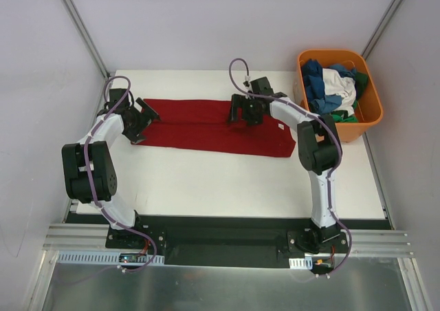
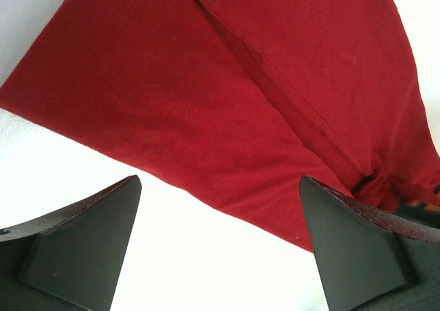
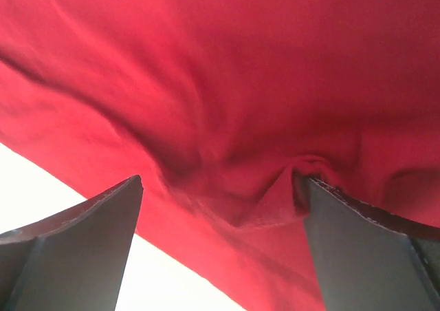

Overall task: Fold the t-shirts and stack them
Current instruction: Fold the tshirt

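A: Dark red t-shirt (image 1: 213, 129), position?

B: Flat on the desk (image 1: 240, 180), far half. It is folded to a long band running from near the far-left corner toward the right edge, and it stops short of the orange tub (image 1: 371, 111). A fold line runs along its length, clear in the left wrist view.

A: The tub?

B: Far-right corner of the desk. It holds the other t-shirts (image 1: 333, 87) in a bundled heap of blue, white and some green. Nothing hangs over the rim that I can see.

A: Left gripper (image 1: 141, 122)?

B: At the left end of the band, near the desk's left edge. The jaws are spread wide with nothing between them. From its wrist camera the left finger sits over bare white desk just beside the shirt's near hem, and the right one over the edge of the cloth. I cannot tell whether the tips touch the surface.

A: Right gripper (image 1: 244, 111)?

B: Over the band, right of its middle, toward the shirt's far side. It is also released, jaws wide apart, no cloth pinched. Its wrist view is almost all red fabric, with a wedge of white desk at the lower left.

A: Cloth condition there?

B: Rumpled. There are soft creases, and a small pucker (image 3: 302, 180) lies right beside one finger. Contact between that finger and the pucker is unclear.

A: The arms?

B: Well apart, one at each portion of the same shirt.
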You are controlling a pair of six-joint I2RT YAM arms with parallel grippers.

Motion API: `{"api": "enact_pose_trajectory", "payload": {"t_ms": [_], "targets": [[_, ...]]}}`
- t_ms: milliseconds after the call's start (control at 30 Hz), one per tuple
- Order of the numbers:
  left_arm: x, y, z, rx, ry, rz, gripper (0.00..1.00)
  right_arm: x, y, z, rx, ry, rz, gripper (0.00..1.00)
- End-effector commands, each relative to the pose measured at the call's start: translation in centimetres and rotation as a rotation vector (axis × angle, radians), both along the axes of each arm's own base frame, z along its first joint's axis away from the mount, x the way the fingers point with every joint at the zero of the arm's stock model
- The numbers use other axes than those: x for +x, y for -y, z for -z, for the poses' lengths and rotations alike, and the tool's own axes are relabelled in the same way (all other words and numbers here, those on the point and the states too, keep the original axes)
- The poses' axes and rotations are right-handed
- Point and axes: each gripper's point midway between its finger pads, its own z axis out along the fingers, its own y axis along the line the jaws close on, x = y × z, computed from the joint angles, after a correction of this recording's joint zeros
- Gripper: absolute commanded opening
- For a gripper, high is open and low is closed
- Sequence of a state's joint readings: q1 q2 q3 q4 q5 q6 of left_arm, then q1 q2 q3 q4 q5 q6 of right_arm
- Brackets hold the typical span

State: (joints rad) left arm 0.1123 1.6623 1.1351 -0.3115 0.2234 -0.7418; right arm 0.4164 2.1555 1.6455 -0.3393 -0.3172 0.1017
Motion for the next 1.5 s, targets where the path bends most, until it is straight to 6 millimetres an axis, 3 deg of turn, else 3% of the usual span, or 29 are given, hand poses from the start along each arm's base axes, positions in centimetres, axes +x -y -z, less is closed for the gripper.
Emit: {"api": "enact_pose_trajectory", "payload": {"t_ms": [0,33,67,200,333,367,400,433,467,500,533,600,633,700,733,767,900,1033,1067,1133,1167,1200,1233,1267,1300,1367,1400,1433,1467], "targets": [[0.3,-0.7,-1.1,0.04,0.036,0.001,0.99,6.3,-3.3,-4.1,0.141,0.19,0.028,0.97],[0.4,-0.8,-1.3,0.042,0.04,0.0,0.99,8.4,-4.1,-6.4,0.175,0.272,0.034,0.97],[0.3,-0.8,-1.2,0.043,0.039,0.001,0.99,9.4,-4.2,-6.0,0.175,0.286,0.044,0.97],[0.3,-0.8,-2.0,0.051,0.059,0.001,0.99,12.9,-4.7,-10.0,0.194,0.42,0.064,0.97],[0.4,-0.8,-2.4,0.052,0.073,0.004,0.99,11.6,-2.8,-11.2,0.147,0.429,0.071,0.97],[0.5,-0.7,-2.7,0.047,0.08,0.009,0.99,10.7,-2.2,-13.2,0.141,0.456,0.077,0.97],[0.7,-0.6,-2.7,0.042,0.082,0.018,0.99,8.9,-1.0,-10.4,0.094,0.385,0.081,0.97],[1.3,-0.3,-3.3,0.035,0.097,0.03,0.99,7.7,-0.2,-12.1,0.099,0.392,0.091,0.97],[1.6,0.2,-3.1,0.014,0.092,0.052,0.99,6.7,0.3,-11.7,0.089,0.363,0.103,0.97],[2.0,0.5,-3.2,0.01,0.098,0.072,0.99,4.1,1.2,-8.4,0.054,0.271,0.1,0.97],[3.0,1.3,-4.1,0.007,0.126,0.099,0.99,2.8,1.5,-9.3,0.07,0.26,0.109,0.97],[4.4,2.5,-3.4,0.0,0.12,0.156,0.99,-1.3,2.6,-5.7,0.03,0.122,0.105,0.97],[5.9,2.9,-4.7,0.001,0.159,0.176,0.99,-2.5,3.1,-5.6,0.021,0.096,0.114,0.97],[7.4,4.2,-3.4,-0.012,0.143,0.223,0.99,-5.4,4.5,-2.9,-0.026,-0.016,0.167,0.97],[9.0,4.5,-4.3,-0.007,0.175,0.233,0.99,-6.1,4.7,-2.8,-0.025,-0.036,0.185,0.97],[9.7,4.9,-2.3,-0.014,0.139,0.241,0.99,-6.7,4.8,-2.3,-0.019,-0.076,0.208,0.97],[11.1,6.1,-0.1,-0.095,0.103,0.273,0.99,-7.3,5.7,-0.5,-0.047,-0.163,0.265,0.97],[8.3,5.9,3.3,-0.074,0.001,0.246,0.99,-5.6,7.3,1.3,-0.105,-0.214,0.317,0.97],[7.6,5.9,3.3,-0.068,-0.005,0.247,0.99,-3.8,7.5,0.4,-0.114,-0.183,0.326,0.97],[4.6,6.1,5.4,-0.085,-0.078,0.253,0.99,-3.0,7.7,1.7,-0.131,-0.233,0.31,0.97],[3.6,6.3,5.0,-0.099,-0.082,0.258,0.99,-1.1,7.0,0.4,-0.095,-0.201,0.301,0.97],[0.9,6.5,6.7,-0.116,-0.15,0.253,0.99,-0.5,7.0,0.5,-0.098,-0.202,0.303,0.97],[-0.4,6.7,7.0,-0.122,-0.173,0.249,0.99,0.0,7.0,2.2,-0.114,-0.236,0.304,0.97],[-1.5,6.7,6.3,-0.122,-0.165,0.246,0.99,1.1,6.5,1.8,-0.096,-0.23,0.293,0.97],[-4.3,6.8,7.6,-0.134,-0.224,0.24,0.99,3.5,6.1,-0.1,-0.063,-0.183,0.288,0.97],[-7.6,9.8,7.1,-0.149,-0.239,0.326,0.99,5.7,5.3,1.1,-0.037,-0.179,0.247,0.97],[-10.7,11.1,7.9,-0.2,-0.304,0.359,0.99,8.7,4.8,-1.7,0.017,-0.092,0.24,0.97],[-12.4,12.1,7.9,-0.225,-0.33,0.379,0.99,9.6,4.7,-0.1,0.03,-0.105,0.234,0.97],[-14.2,14.0,7.5,-0.241,-0.342,0.437,0.99,10.6,4.2,-0.4,0.067,-0.087,0.215,0.97]]}}
